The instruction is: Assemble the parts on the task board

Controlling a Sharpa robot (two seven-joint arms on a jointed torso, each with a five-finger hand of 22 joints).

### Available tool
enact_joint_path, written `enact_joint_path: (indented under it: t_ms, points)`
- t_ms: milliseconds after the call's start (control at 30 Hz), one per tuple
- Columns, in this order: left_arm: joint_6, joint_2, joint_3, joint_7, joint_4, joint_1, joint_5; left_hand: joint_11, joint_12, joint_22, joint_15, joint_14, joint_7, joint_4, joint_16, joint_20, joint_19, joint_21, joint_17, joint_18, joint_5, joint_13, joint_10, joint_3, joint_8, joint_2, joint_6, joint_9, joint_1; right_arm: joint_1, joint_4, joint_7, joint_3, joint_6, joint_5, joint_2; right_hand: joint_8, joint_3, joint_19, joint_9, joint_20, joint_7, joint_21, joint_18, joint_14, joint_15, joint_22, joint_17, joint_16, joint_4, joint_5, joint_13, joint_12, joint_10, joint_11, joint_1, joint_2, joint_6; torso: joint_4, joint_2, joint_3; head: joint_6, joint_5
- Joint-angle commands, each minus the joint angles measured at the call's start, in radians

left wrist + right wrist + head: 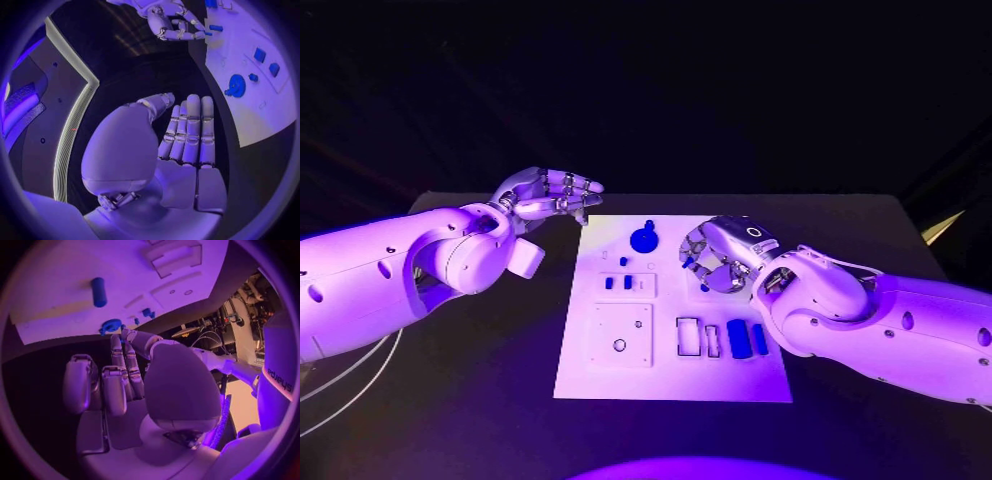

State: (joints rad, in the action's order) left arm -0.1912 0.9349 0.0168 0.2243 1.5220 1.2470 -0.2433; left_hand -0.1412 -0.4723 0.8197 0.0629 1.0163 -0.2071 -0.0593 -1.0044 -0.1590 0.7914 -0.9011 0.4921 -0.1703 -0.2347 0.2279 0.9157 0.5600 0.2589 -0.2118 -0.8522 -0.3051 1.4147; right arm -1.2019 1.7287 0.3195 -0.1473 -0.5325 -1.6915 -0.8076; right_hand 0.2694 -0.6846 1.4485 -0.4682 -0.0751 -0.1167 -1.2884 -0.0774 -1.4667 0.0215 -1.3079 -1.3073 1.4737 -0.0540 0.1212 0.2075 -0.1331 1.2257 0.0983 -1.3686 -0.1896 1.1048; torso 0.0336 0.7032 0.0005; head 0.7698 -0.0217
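Head view. The task board (672, 370) lies flat in the middle of the black tabletop (473, 400). A blue gear-shaped part (643, 240) sits near the board's far edge. Two small blue blocks (617, 283) occupy a raised white fixture toward the board's left side. A blue rectangular part (738, 338) and a narrower blue part (759, 338) lie just beside each other near the board's right edge, next to two empty rectangular recesses (688, 336). The square plate with a round hole (620, 335) carries no blue part. The left hand (548, 196) is off the board's far left corner with fingers nearly straight. The right hand (715, 258) is over the board's right side, fingers curled downward; it holds a small blue part.

Left wrist view. The left hand (181, 145) shows a flat palm and straight fingers lying side by side, holding nothing. The gear-shaped part (236, 85) and the small blocks (266, 61) lie on the board well apart from it.

Right wrist view. The right hand (119, 385) has fingers bent inward over the palm; a small blue part is visible at its fingertips. A blue cylindrical part (99, 291) stands upright on the board.

Assessment: several parts lie loose and several recesses are vacant, so the assembly appears to be at an early stage, with most insertions outstanding.
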Motion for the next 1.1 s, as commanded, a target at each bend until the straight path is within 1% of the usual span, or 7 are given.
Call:
enact_joint_path:
  t_ms: [33, 167, 333, 500, 567, 733, 1100]
  points:
    - [-0.002, -0.007, 0.0, 0.009, -0.002, 0.0, 0.0, 0.001, -0.002, -0.001, 0.003, -0.007, -0.001, 0.005, 0.004, -0.005, 0.0, 0.005, -0.001, -0.011, -0.003, -0.001, -0.009, 0.001, -0.004, 0.003, 0.007, 0.002, 0.004, 0.008, 0.013, -0.024, -0.002, 0.004, 0.005, 0.021, 0.005, -0.001, 0.004, -0.001, 0.0, 0.002, -0.002, 0.019, -0.062, 0.007, -0.14, -0.066, -0.002, -0.005, 0.003, 0.0, -0.004, 0.06, -0.053, 0.007, 0.005, 0.007, -0.0007, 0.0, -0.001, 0.004, -0.025]
    - [-0.007, -0.015, 0.0, 0.01, -0.006, 0.0, 0.002, 0.001, -0.002, -0.001, 0.003, -0.007, -0.001, 0.005, 0.004, -0.005, 0.0, 0.005, -0.001, -0.011, -0.003, -0.001, -0.009, 0.001, -0.004, 0.003, 0.007, 0.002, 0.004, 0.023, 0.016, -0.03, -0.006, 0.018, 0.003, 0.056, 0.005, -0.001, 0.004, -0.001, 0.0, 0.002, -0.002, 0.019, -0.062, 0.007, -0.14, -0.066, -0.002, -0.005, 0.003, 0.0, -0.004, 0.06, -0.053, 0.007, 0.005, 0.007, 0.0005, 0.0, -0.0016, 0.004, -0.046]
    - [-0.014, -0.027, 0.001, 0.012, -0.01, 0.0, 0.004, 0.0, -0.002, -0.001, 0.004, -0.007, -0.002, 0.004, 0.005, -0.006, -0.001, 0.006, -0.001, -0.011, -0.003, -0.001, -0.01, 0.0, -0.004, 0.003, 0.008, 0.002, 0.003, 0.049, 0.002, -0.036, -0.011, 0.032, -0.005, 0.095, 0.004, -0.001, 0.003, -0.001, 0.0, 0.001, 0.0, 0.019, -0.062, 0.007, -0.14, -0.065, -0.003, -0.005, 0.002, 0.0, -0.003, 0.059, -0.053, 0.008, 0.005, 0.006, 0.0004, 0.001, -0.0023, 0.01, -0.063]
    - [-0.014, -0.04, 0.001, 0.013, -0.018, 0.0, 0.006, 0.0, -0.003, -0.002, 0.004, -0.007, -0.002, 0.003, 0.005, -0.006, -0.001, 0.006, -0.001, -0.011, -0.002, -0.001, -0.01, -0.001, -0.004, 0.003, 0.008, 0.002, 0.001, 0.07, -0.022, -0.039, -0.014, 0.049, -0.009, 0.128, 0.004, -0.002, 0.002, -0.001, 0.0, 0.001, 0.002, 0.018, -0.062, 0.007, -0.139, -0.066, -0.002, -0.006, 0.002, 0.0, -0.002, 0.059, -0.053, 0.008, 0.006, 0.006, -0.0008, 0.001, -0.0012, 0.015, -0.081]
    - [-0.014, -0.045, 0.001, 0.014, -0.023, 0.0, 0.008, 0.0, -0.003, -0.002, 0.004, -0.007, -0.002, 0.003, 0.005, -0.006, -0.001, 0.006, -0.001, -0.011, -0.002, -0.001, -0.01, -0.001, -0.004, 0.003, 0.008, 0.002, 0.001, 0.076, -0.028, -0.04, -0.015, 0.055, -0.01, 0.137, 0.003, -0.002, 0.001, 0.0, 0.0, 0.001, 0.004, 0.018, -0.062, 0.007, -0.138, -0.064, -0.003, -0.006, 0.002, 0.0, -0.002, 0.059, -0.053, 0.008, 0.006, 0.005, -0.0004, 0.002, 0.0002, 0.016, -0.086]
    - [-0.014, -0.051, 0.001, 0.015, -0.031, 0.0, 0.01, 0.0, -0.003, -0.002, 0.004, -0.007, -0.002, 0.003, 0.005, -0.006, -0.001, 0.006, -0.001, -0.011, -0.002, -0.001, -0.01, -0.001, -0.004, 0.003, 0.008, 0.002, 0.001, 0.09, -0.034, -0.042, -0.016, 0.064, -0.011, 0.153, 0.003, -0.003, 0.001, 0.0, 0.0, 0.001, 0.004, 0.018, -0.062, 0.007, -0.138, -0.064, -0.003, -0.006, 0.002, 0.0, -0.001, 0.058, -0.052, 0.008, 0.007, 0.005, -0.0012, 0.001, 0.0002, 0.029, -0.102]
    - [-0.014, -0.055, 0.001, 0.014, -0.035, 0.0, 0.01, 0.0, -0.004, -0.002, 0.005, -0.008, -0.002, 0.002, 0.005, -0.007, -0.002, 0.008, -0.001, -0.01, -0.003, -0.001, -0.011, -0.002, -0.004, 0.004, 0.008, 0.002, 0.0, 0.102, -0.04, -0.037, -0.017, 0.079, -0.012, 0.164, 0.002, -0.003, 0.001, 0.0, 0.0, 0.0, 0.004, 0.018, -0.062, 0.007, -0.139, -0.065, -0.003, -0.007, 0.002, 0.0, 0.001, 0.057, -0.052, 0.009, 0.007, 0.004, 0.0001, 0.001, -0.0003, 0.043, -0.11]
